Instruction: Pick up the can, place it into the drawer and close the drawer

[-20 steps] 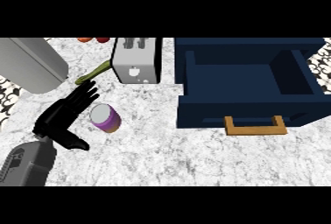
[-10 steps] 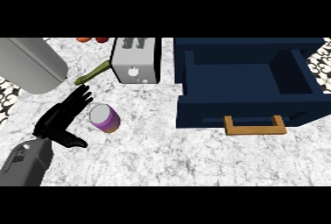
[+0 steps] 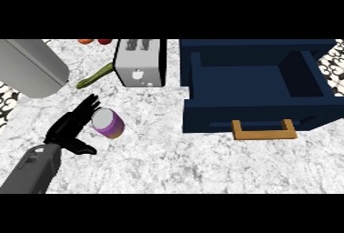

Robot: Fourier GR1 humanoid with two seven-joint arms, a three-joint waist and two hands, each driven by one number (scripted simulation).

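Observation:
A purple can with a silver top stands on the marble counter, left of centre. My left hand is open just to the left of it, with straight fingers running along the can's side and the thumb sticking out below. I cannot tell whether the fingers touch the can. The navy drawer is pulled open at the right, its inside bare, with a tan handle on its front. My right hand is out of view.
A silver toaster stands behind the can. A large grey rounded appliance fills the far left. A green vegetable lies between them, and red items sit at the back edge.
My left hand has slid slightly back toward me and closer along the can's left side. The can and drawer have not moved.

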